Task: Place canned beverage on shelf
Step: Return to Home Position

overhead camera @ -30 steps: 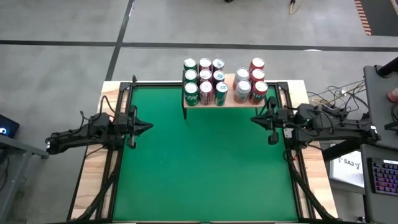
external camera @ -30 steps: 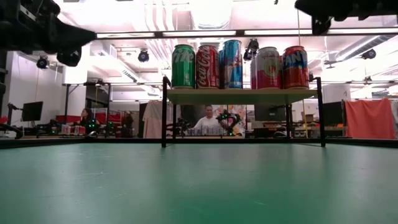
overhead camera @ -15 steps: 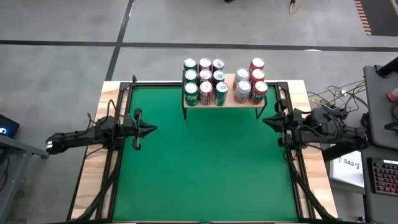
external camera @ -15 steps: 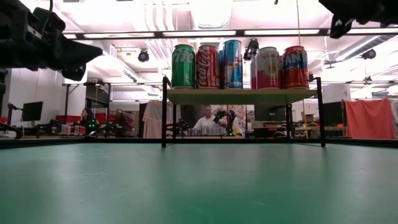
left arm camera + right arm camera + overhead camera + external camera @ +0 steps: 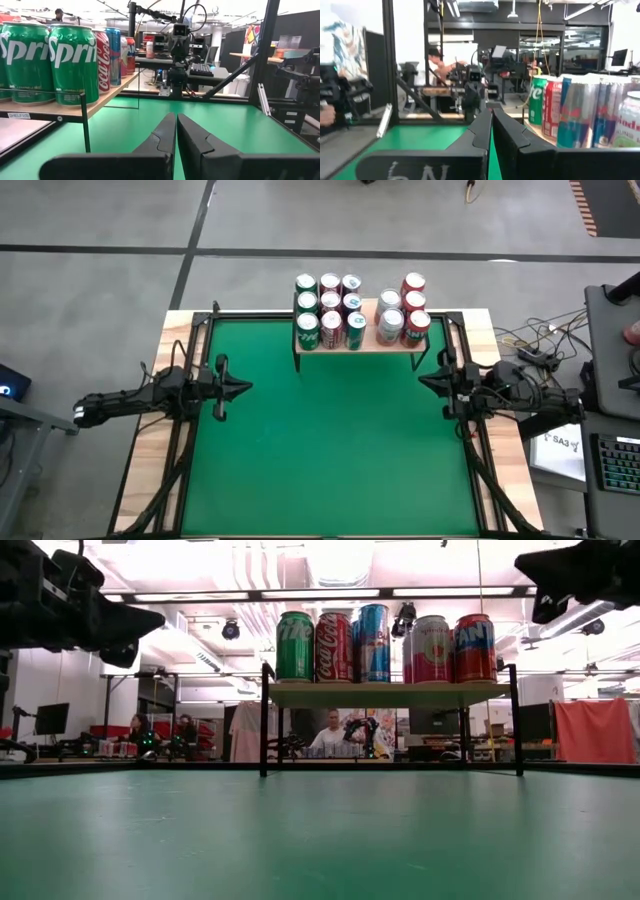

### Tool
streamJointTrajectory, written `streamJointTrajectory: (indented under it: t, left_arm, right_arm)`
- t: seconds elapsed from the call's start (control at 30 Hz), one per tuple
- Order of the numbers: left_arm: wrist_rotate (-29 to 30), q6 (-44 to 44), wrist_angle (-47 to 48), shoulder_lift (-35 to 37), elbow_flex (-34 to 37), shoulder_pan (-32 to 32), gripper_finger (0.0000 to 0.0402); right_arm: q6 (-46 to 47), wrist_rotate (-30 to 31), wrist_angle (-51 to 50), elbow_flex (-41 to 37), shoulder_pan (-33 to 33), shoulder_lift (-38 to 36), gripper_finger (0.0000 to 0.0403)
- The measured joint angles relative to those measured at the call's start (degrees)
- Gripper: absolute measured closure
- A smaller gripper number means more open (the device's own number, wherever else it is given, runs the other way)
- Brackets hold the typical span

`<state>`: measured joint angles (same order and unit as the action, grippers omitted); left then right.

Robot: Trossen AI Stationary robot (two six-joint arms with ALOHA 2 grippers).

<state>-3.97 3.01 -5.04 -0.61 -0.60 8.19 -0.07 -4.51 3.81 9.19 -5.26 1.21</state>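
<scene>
- From above, the shelf (image 5: 369, 340) stands at the far edge of the green felt table (image 5: 330, 450). Upright cans fill its light wooden board in two blocks with a bare strip of wood between them: green, red and blue columns on one side, silver-pink and red columns on the other.
- This overhead view places both arms. The left gripper (image 5: 243, 387) is over the table's left part. The right gripper (image 5: 424, 383) is over its right part, just in front of the shelf's right corner. Both point inward, clear of the cans.
- The low view shows the shelf's thin black legs and the front row side-on: a green Sprite can (image 5: 294, 646), a red Coca-Cola can (image 5: 333, 647), a blue can (image 5: 373, 643), a pink-and-silver can (image 5: 431, 649) and a red can (image 5: 475, 648) whose blue lettering I cannot read fully.
- In the left wrist view the dark, smooth, wedge-shaped fingers (image 5: 165, 131) meet at their tips with nothing between them. "Sprite" and "Coca-Cola" read clearly on the cans beside them.
- The right wrist view shows its fingers (image 5: 481, 127) pressed together likewise and empty, and a person (image 5: 335, 45) in a patterned shirt beyond the table.
</scene>
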Motion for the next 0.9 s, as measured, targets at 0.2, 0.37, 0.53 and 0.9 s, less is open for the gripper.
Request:
streamJointTrajectory:
  t: [0.2,0.37,0.53,0.9]
  left_arm:
    - [-0.05,-0.14,1.25,-0.28,0.00,0.07,0.0402]
    - [-0.08,-0.13,2.76,-0.43,0.00,0.06,0.0402]
    - [-0.08,-0.77,2.61,-0.50,0.02,0.07,0.0402]
    - [2.47,-0.39,2.08,-0.58,0.04,0.07,0.0402]
  right_arm:
    - [-1.65,-0.07,0.78,-2.97,-0.02,-0.42,0.0394]
    - [-1.75,0.00,1.38,-6.26,-0.02,-0.41,0.0394]
    - [-3.42,0.53,-1.86,-8.48,-0.02,-0.27,0.0394]
    - [-6.56,11.58,-1.77,-8.48,-0.02,0.74,0.0394]
